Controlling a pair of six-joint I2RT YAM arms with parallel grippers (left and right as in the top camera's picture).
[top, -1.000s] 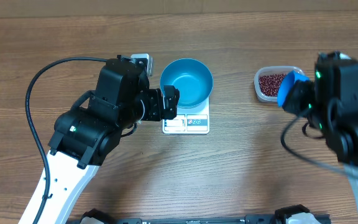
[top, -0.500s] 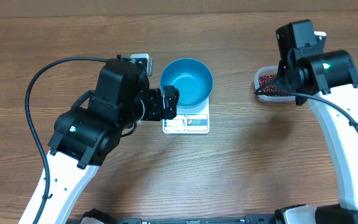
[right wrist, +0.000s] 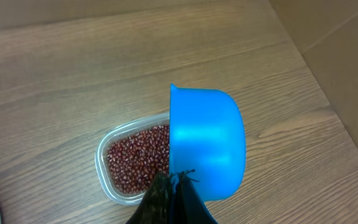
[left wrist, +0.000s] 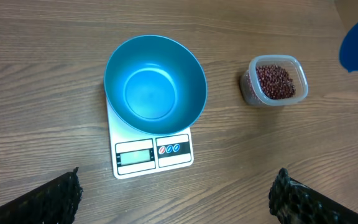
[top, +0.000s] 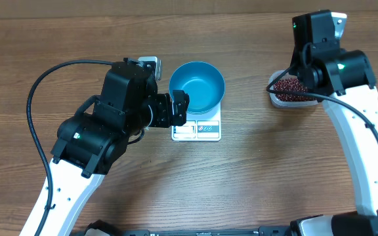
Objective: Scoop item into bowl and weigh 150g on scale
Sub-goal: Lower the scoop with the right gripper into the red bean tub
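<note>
The blue bowl (top: pixel 197 85) stands empty on the white scale (top: pixel 197 130), also seen in the left wrist view as bowl (left wrist: pixel 154 84) on scale (left wrist: pixel 154 155). Red-brown beans (right wrist: pixel 138 160) fill a clear tub (top: pixel 275 97) at the right. My right gripper (right wrist: pixel 178 182) is shut on the handle of a small blue scoop (right wrist: pixel 207 140), which hangs tilted over the tub's right side. In the overhead view its fingers are hidden under the wrist. My left gripper (left wrist: pixel 176 182) stands open just left of the scale, nothing between its fingers.
A small white and grey camera sits on my left wrist. A black cable (top: pixel 41 85) loops over the table's left part. A brown wall (right wrist: pixel 347 37) rises behind the tub.
My right arm has swung from the near right toward the back, bringing the scoop over the tub of beans. The left arm, bowl and scale have not moved.
</note>
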